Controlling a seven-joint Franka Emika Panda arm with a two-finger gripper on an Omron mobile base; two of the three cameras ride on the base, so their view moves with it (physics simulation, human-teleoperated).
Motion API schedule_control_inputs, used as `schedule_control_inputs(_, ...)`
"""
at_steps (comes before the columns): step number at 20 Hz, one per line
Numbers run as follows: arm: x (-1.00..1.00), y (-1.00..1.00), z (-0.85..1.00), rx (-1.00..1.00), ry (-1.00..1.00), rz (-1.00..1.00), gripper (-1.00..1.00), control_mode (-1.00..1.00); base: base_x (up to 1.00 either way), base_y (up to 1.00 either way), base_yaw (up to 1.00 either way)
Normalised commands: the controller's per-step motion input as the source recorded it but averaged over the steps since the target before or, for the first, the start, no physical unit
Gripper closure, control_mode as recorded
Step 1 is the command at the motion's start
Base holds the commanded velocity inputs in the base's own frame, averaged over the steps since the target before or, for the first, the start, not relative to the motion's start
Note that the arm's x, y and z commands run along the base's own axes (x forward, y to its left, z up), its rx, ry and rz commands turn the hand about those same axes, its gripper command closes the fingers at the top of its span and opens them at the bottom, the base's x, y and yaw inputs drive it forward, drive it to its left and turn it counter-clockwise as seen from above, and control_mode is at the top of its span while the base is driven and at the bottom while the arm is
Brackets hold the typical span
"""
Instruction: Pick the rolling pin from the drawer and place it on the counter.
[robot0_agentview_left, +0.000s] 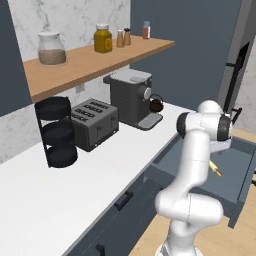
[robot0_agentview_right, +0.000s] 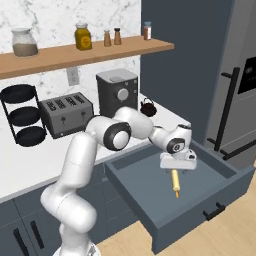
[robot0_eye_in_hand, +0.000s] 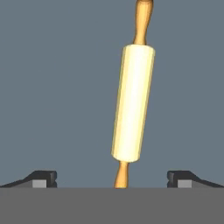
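Pale wood rolling pin (robot0_eye_in_hand: 132, 103) is lying between the fully spread, empty fingers (robot0_eye_in_hand: 40, 178), so the gripper (robot0_eye_in_hand: 111, 179) should be descending centred over the barrel inside the drawer (robot0_agentview_right: 150, 172).

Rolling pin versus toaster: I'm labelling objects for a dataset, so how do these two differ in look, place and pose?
The rolling pin is a slim pale-wood cylinder with narrow handles; the toaster is a boxy dark-grey block with slots on top. The rolling pin lies flat inside the open drawer; the toaster stands upright on the counter near the wall. The rolling pin sits under the open hand; the toaster is far from it. Both rest untouched.
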Motion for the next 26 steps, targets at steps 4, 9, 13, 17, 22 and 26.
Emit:
schedule_control_inputs(4, 0.25, 0.0, -0.47, -0.09, -0.02, 0.0, -1.0, -1.0, 0.0, 0.0, 0.0)
schedule_control_inputs(9, 0.3, -0.04, -0.36, -0.06, 0.0, 0.0, -1.0, -1.0, 0.0, 0.0, 0.0)
schedule_control_inputs(13, 0.28, -0.1, -0.49, -0.02, 0.03, 0.0, -1.0, -1.0, 0.0, 0.0, 0.0)
schedule_control_inputs(17, 0.34, -0.51, -0.38, 0.0, 0.04, 0.0, 1.0, -1.0, 0.0, 0.0, 0.0)
schedule_control_inputs(22, 0.08, -0.36, -0.32, 0.0, 0.07, 0.0, 1.0, -1.0, 0.0, 0.0, 0.0)
schedule_control_inputs(26, -0.03, -0.39, -0.02, 0.0, 0.0, 0.0, 1.0, -1.0, 0.0, 0.0, 0.0)
